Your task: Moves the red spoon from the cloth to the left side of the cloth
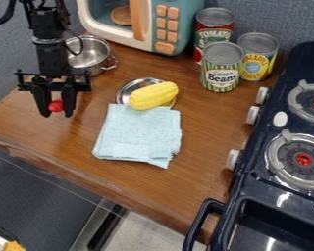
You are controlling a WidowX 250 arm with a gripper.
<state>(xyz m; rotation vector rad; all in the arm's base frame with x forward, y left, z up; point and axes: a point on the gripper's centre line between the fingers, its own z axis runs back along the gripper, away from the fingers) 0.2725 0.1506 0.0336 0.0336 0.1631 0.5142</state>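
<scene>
wooden counter (pixel 209 142); red spoon (pixel 56 105) pinched between gripper (pixel 57 114) fingers, apart from blue cloth (pixel 140 132)

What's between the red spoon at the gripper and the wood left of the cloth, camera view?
Nothing visible. Red spoon, partly showing at the gripper, is left of the cloth; silver pot sits behind, corn at the cloth's far edge, both off that path.

Red spoon (pixel 55 105) (half-hidden) sits between jaws; blue cloth (pixel 140 133) lies folded on wood.

Seemingly wooden counter (pixel 207 142) beneath cloth (pixel 140 132), cans (pixel 221 68)
</scene>
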